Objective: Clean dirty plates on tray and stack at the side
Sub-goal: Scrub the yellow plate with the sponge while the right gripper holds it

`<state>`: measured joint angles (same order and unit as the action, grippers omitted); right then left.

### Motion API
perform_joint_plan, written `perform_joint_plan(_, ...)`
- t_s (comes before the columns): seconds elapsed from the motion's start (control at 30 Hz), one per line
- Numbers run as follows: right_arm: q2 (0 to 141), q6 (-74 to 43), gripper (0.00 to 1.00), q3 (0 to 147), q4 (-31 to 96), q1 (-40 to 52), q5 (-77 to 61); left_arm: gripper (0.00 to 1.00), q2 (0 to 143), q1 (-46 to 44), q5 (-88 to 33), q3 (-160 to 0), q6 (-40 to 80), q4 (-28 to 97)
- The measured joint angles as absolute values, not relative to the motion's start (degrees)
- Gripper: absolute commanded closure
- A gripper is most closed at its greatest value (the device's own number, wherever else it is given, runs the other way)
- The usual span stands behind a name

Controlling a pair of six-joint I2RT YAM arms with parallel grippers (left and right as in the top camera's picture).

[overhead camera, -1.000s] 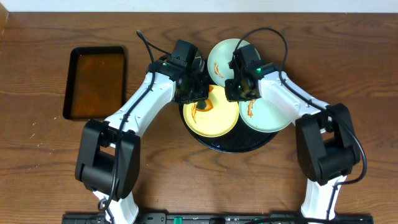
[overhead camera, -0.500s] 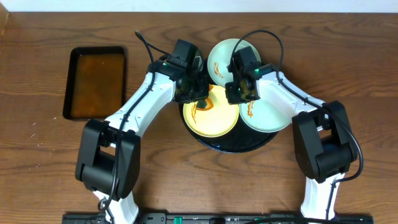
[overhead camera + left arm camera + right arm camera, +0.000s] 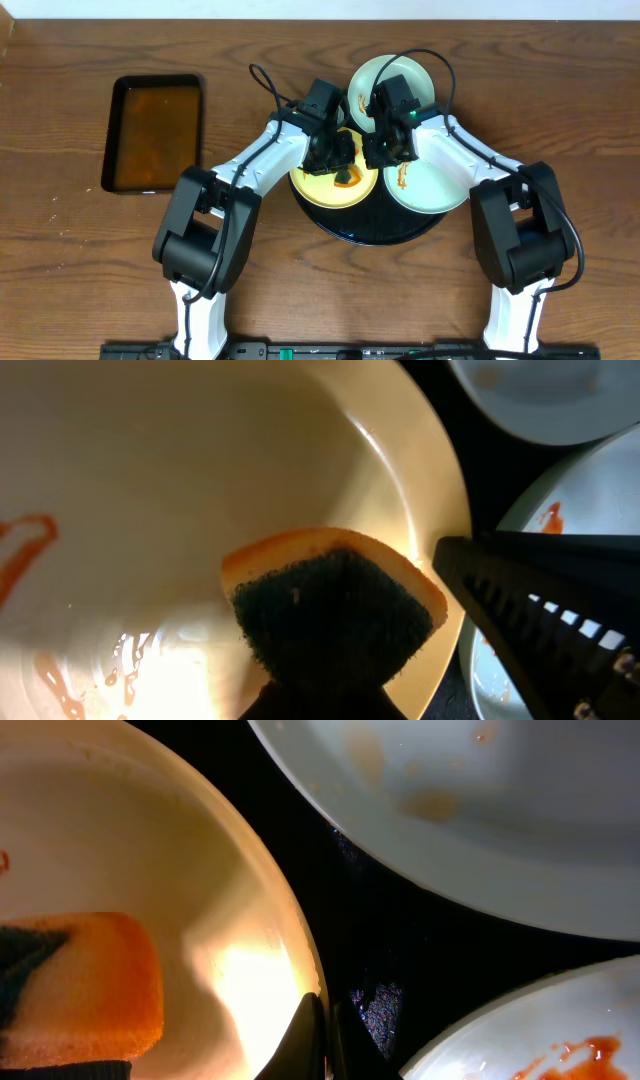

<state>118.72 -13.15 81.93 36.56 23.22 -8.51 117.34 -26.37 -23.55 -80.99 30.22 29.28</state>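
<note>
Overhead, sponge (image 3: 347, 178) on yellow plate (image 3: 317, 188), black tray (image 3: 385, 233)

No legible text, label, brand, number or sign in any of the three views.
</note>
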Motion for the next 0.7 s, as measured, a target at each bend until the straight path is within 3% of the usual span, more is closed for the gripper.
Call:
perform_joint_plan(0.37, 118.7, -13.1, 0.99, 81.9, 36.6, 23.2, -8.5, 0.91, 118.3, -26.4, -16.1, -81.0, 30.2, 27.6)
perform_joint_plan(0.53, 118.7, -13.1, 0.99, 81.9, 36.6, 23.2, -8.5, 0.64, 118.8, -26.4, -16.1, -81.0, 30.4, 27.4)
perform_joint_plan(0.7, 118.7, -13.1, 0.98, 81.9, 36.6, 23.2, -8.3, 0.63, 118.8, -26.4, -16.1, -81.0, 30.3, 27.3)
